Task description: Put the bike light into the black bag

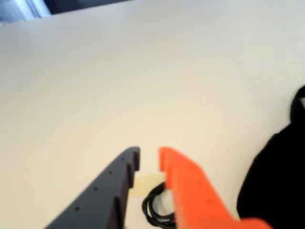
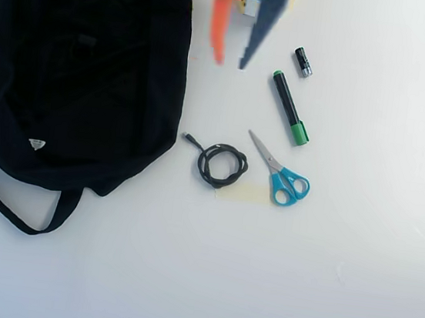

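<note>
The black bag [image 2: 84, 66] lies at the left in the overhead view, its strap [image 2: 5, 207] looping toward the bottom and a small white label [image 2: 37, 144] on its fabric. In the wrist view the black bag [image 1: 276, 186] fills the lower right corner. The bike light is out of view in both frames. My gripper [image 2: 230, 63] hangs at the top centre, just right of the bag, open with nothing between its orange finger [image 2: 219, 20] and dark finger [image 2: 261, 25]. In the wrist view the gripper [image 1: 149, 155] points over bare white table.
Right of the bag lie a coiled black cable [image 2: 222, 165], blue-handled scissors [image 2: 282, 177], a green-capped marker [image 2: 289, 106] and a small battery [image 2: 303, 61]. The cable [image 1: 155, 210] and a tape patch [image 1: 145, 183] show beneath the fingers in the wrist view.
</note>
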{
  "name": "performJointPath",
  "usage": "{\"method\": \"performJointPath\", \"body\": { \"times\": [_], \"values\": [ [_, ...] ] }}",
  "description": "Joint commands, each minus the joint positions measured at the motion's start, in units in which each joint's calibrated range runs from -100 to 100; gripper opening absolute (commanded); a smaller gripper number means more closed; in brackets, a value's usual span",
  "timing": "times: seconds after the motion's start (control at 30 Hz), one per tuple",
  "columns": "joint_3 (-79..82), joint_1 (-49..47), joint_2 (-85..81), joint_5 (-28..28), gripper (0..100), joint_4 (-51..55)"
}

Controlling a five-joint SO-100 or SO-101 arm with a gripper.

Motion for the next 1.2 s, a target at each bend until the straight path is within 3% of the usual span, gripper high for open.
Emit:
{"method": "performJointPath", "body": {
  "times": [0.0,0.27,0.63,1.17],
  "values": [
    [1.3,-6.0,-3.3,-0.1,2,2.9],
    [18.4,-7.3,-22.7,-0.2,2,14.3],
    [56.7,-7.3,-58.3,0.5,2,11.2],
    [81.4,-9.0,-58.4,0.4,2,15.3]
  ]
}}
